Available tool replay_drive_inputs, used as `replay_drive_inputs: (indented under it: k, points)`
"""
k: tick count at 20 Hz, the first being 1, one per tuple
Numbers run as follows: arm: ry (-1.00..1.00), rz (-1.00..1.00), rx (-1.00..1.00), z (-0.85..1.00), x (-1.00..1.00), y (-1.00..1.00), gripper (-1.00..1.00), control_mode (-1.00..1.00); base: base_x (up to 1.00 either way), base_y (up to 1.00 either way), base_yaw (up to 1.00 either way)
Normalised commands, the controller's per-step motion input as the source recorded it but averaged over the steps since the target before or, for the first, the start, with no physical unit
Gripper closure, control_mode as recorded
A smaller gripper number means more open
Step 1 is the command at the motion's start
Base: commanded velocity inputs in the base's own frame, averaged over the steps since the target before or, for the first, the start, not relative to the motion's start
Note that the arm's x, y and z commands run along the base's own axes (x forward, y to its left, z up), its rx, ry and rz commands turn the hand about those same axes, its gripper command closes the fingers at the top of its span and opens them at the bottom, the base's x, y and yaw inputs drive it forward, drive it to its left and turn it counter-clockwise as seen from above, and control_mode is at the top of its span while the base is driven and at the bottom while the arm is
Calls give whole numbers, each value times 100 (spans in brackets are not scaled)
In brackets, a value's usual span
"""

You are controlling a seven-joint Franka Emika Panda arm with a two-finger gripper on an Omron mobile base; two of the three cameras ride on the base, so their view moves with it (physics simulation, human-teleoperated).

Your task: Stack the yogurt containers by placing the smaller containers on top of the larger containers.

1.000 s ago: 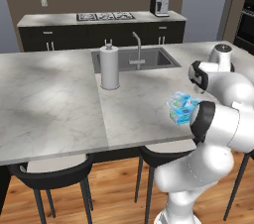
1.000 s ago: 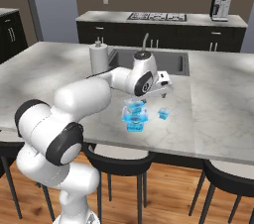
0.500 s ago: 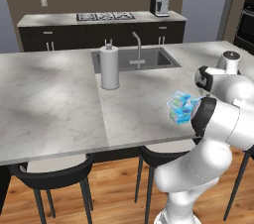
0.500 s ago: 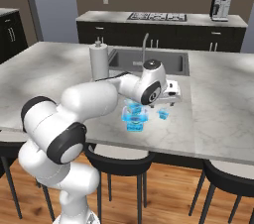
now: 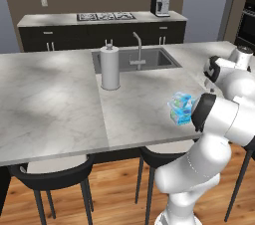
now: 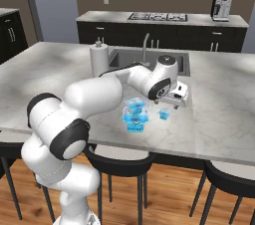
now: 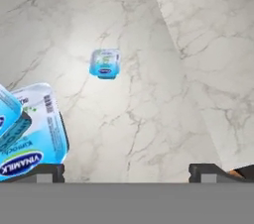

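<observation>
Dark-cabinet kitchen, big grey marble island counter [image 6: 224, 119] with a sink [image 6: 149, 59] set in it and a towel roll [image 6: 98, 58] standing beside the sink. The action is all at the near edge of the island. The gripper [image 7: 128, 172] hangs above the counter with its jaws spread as wide as they go and nothing between them; in the hand view the two fingertips [image 7: 45, 171] sit far apart at the bottom with only bare marble in the gap. The small pack [image 7: 105, 63] lies flat on the counter ahead of the fingers and a bit left of their centreline, so I'd say the hand has to move forward and slightly left before dropping onto it. It looks nearly square from above, so I don't think grip direction matters much. From the right base view, the small pack [image 6: 164, 114] sits on the marble just below the gripper [image 6: 178, 98]. The big pack [image 6: 135, 119] is near it on the left, not touching. The big pack seems to have a crooked pale-blue layer on top, and I can't tell if that's a separate tub. Once lifted, the carry to the big pack should be a short sideways hop. The rest of the counter around them is plain marble, with black stools tucked underneath.
</observation>
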Motion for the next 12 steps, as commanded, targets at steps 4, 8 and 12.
replay_drive_inputs:
  k: [4,8,12]
  points:
    - [-5,-13,14,21,-8,0,-100,-100,0,0,0]
    - [-5,-14,7,2,-1,0,-100,-100,0,0,0]
    - [-5,-21,1,0,0,0,-100,-100,0,0,0]
